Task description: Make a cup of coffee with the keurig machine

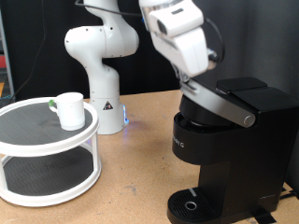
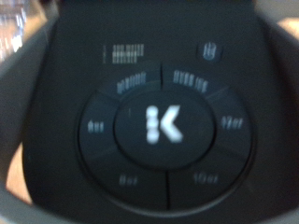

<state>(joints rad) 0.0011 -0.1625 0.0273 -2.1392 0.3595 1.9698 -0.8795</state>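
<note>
We see the matte black boxy keurig machine point(image 1: 224, 149) on the wooden counter point(image 1: 131, 159), its silver-grey lid handle point(image 1: 220, 103) beneath the white arm; the tool itself is hidden, so we cannot tell its spread. The wrist view blurs the round button panel point(image 2: 163, 135). Left of the machine, the plain white cup point(image 1: 69, 109) sits atop a white two-tier round rack point(image 1: 47, 154); its contents are unclear.

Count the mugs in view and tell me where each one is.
1. The mug stands on the top tier of the round white rack, at the exterior view's left. Others may be hidden behind the machine.
</note>
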